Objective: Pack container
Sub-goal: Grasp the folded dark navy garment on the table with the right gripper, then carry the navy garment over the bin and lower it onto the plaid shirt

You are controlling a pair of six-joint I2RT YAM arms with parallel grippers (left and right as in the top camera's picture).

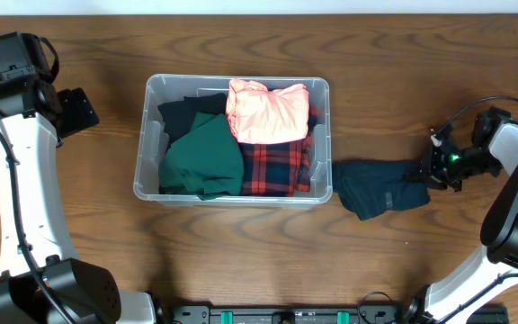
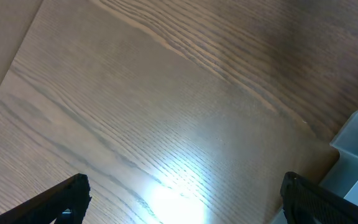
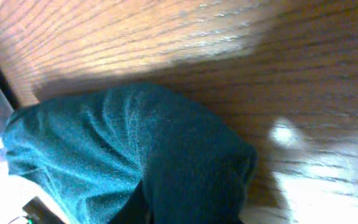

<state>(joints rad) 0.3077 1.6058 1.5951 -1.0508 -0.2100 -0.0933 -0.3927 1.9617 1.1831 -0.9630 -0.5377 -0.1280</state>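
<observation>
At the middle of the worktop (image 1: 241, 261) sits the container (image 1: 142, 144), a clear plastic bin with stiff walls and a thick rim. It looks light for its size, and smooth enough to slip in a pinch. The rim would be the place to take it, though nothing suggests it needs moving.

It is already well filled with folded clothes. A pink garment (image 1: 268, 111) lies on top at the far side, and a green garment (image 1: 205, 153) fills the near left. A red plaid shirt (image 1: 275, 166) lies at the near right, and something dark (image 1: 183, 112) is tucked into the far left corner.

Just to the right of the bin, on the bare wood, a dark teal garment (image 1: 380, 187) lies crumpled. It is soft, limp and light. It will sag and trail when lifted, so a bunched fold gives a surer hold than a single edge.

The right hand (image 1: 432, 169) is at its far right end. The cloth covers the lower left of the right wrist view, so I judge the hand closed on it, though the fingers themselves are hidden.

The left hand (image 1: 77, 110) hangs over bare wood left of the bin. It is spread wide and holds nothing.
</observation>
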